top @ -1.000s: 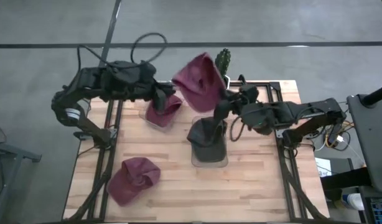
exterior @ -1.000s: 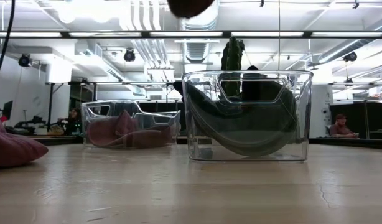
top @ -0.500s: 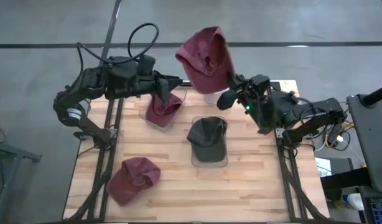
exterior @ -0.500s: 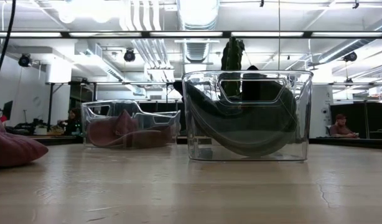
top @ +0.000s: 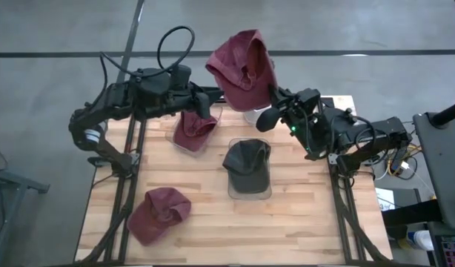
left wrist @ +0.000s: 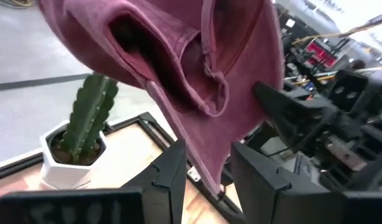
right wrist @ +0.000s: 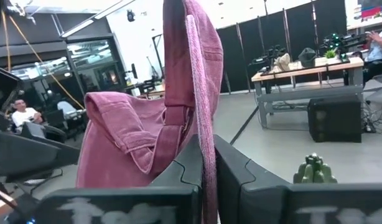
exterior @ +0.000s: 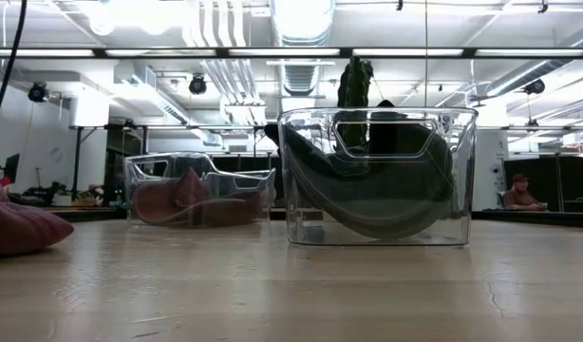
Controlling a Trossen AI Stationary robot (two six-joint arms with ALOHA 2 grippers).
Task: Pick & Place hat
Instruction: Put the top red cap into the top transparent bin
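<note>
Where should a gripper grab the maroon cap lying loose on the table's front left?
Probably the raised fold on the crown of the maroon cap, from straight above. It lies slumped and crumpled on the table, nothing beside it, so a pinch on that ridge beats the flat edges.

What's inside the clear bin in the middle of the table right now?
The middle bin holds a dark grey cap, curled against its walls in the low view. Whether anything lies under the cap cannot be seen, because the cap covers the bin's floor.
</note>
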